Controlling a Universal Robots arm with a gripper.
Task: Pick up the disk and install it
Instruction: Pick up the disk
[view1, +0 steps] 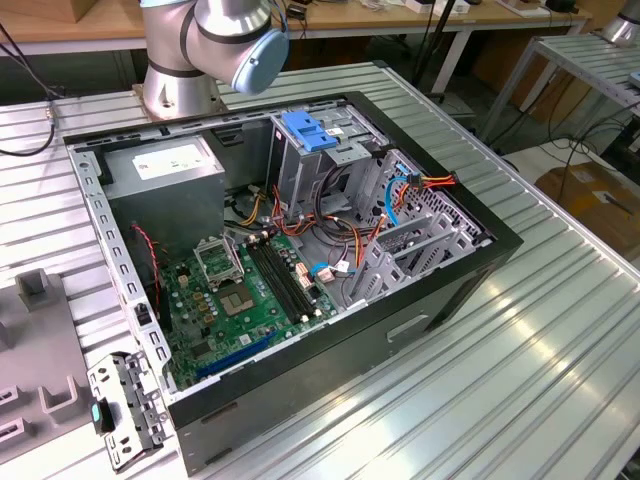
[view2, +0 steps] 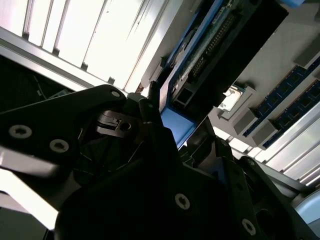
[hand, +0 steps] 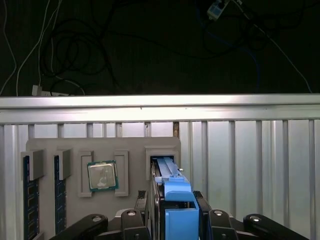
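Claw (hand: 175, 206) part open around disk (hand: 171, 184), upright, blue rail (hand: 178, 220), dark underside w/ connector.

Silver-grey metal arm (view1: 178, 75) is standing on its round base at the far side of the exterior view, toward that view's left, with the base column rising upright. The shoulder joint, with its pale blue round end cap (view1: 262, 52), is jutting toward the exterior view's right. The links beyond it are running out past the top edge. Matt black gripper (hand: 172, 200) with bolted linkage fingers (hand: 216, 220) is showing in both wrist views. The fingers are sitting close together, one on each side, not yet pressing on the blue plastic rail of the flat silver-grey metal disk (hand: 176, 187), which is standing edge-on between them. Dark linkages (view2: 55, 130) are lying folded inward
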